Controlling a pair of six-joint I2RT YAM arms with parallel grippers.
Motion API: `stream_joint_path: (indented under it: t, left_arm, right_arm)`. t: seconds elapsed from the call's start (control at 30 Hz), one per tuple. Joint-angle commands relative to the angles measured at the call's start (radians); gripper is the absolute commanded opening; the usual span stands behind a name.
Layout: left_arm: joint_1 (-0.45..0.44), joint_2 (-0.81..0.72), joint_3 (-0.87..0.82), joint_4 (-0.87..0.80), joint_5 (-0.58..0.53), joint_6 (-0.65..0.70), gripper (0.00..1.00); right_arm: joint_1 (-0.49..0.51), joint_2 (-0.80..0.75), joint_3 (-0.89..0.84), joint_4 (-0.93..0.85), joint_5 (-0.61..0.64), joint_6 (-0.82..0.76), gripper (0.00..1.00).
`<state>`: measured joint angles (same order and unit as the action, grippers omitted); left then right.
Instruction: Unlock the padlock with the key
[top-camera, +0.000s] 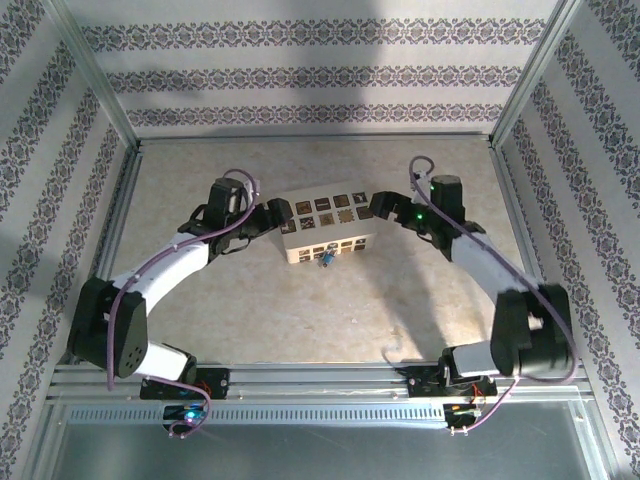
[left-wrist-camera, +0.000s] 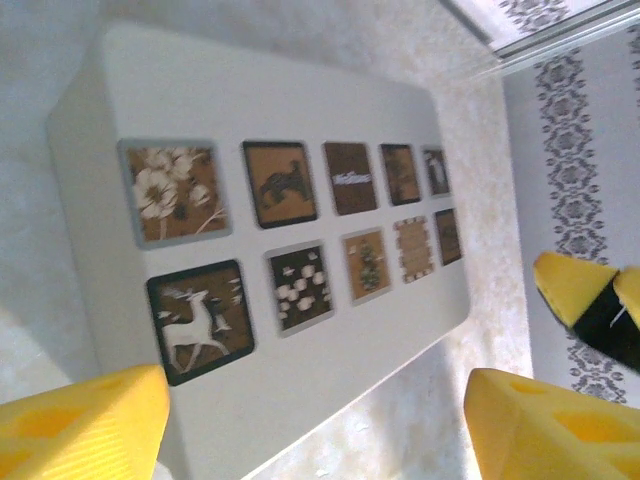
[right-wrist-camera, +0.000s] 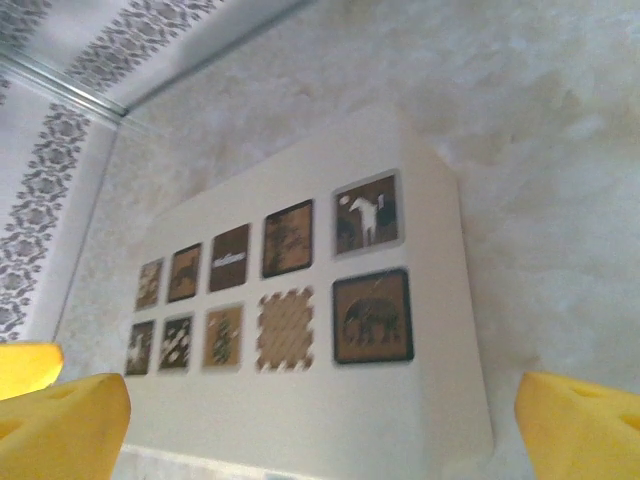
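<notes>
Wallpapered walls (top-camera: 320, 80) with dark floral bands are seen on three sides, edged by a silvery metal frame (top-camera: 320, 141). Inside them lies a pale, mottled beige tabletop (top-camera: 300, 320).

Two arms are bolted at its near edge. The left arm (top-camera: 160, 275) and the right arm (top-camera: 480, 260) are both bent inward toward the middle of the tabletop.

Between them a cream box (top-camera: 330, 225) is set flat on the tabletop, turned slightly askew. Its top face is covered by two rows of dark square tiles (left-wrist-camera: 280, 183), on which a flower, a deer, an elephant and other figures are printed.

The left hand (top-camera: 277, 215) is placed at the left end of the box and the right hand (top-camera: 377, 207) at the right end, so that the box is flanked by them. In the left wrist view the yellow fingers (left-wrist-camera: 80, 420) are spread wide, with the box seen past them. In the right wrist view the yellow fingers (right-wrist-camera: 60, 425) are spread even wider. Nothing is gripped by either hand, and whether the box ends are touched cannot be told.

The padlock (top-camera: 327, 258), a tiny blue body with silvery metal parts, hangs on the near long side of the box, about halfway along it and well apart from both hands.
</notes>
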<state>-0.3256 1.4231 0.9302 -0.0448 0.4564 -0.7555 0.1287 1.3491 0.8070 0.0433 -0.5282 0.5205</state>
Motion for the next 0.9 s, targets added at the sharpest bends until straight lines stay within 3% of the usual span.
stream_joint_path:
  t: [0.0,0.13,0.27,0.63,0.87]
  left_arm:
    - [-0.005,-0.016,0.041,-0.029,0.004,0.027,0.74]
    - [-0.042,0.033,0.079,0.015,0.064,-0.004,0.68]
    - [-0.079,0.121,0.133,0.046,0.106,-0.018,0.65]
    - [-0.108,0.306,0.244,0.051,0.085,-0.013,0.61]
    - [-0.107,0.336,0.249,0.046,0.068,-0.017,0.6]
  right_arm:
    - [0.023,-0.122,-0.133,0.07,-0.055,0.046,0.94]
    - [0.118,-0.234,-0.265,0.141,-0.048,0.083,0.89]
    - [0.218,-0.247,-0.365,0.237,0.027,0.114,0.86]
    - [0.361,0.107,-0.391,0.605,0.093,0.132,0.61]
    - [0.383,0.264,-0.372,0.773,0.116,0.167,0.56]
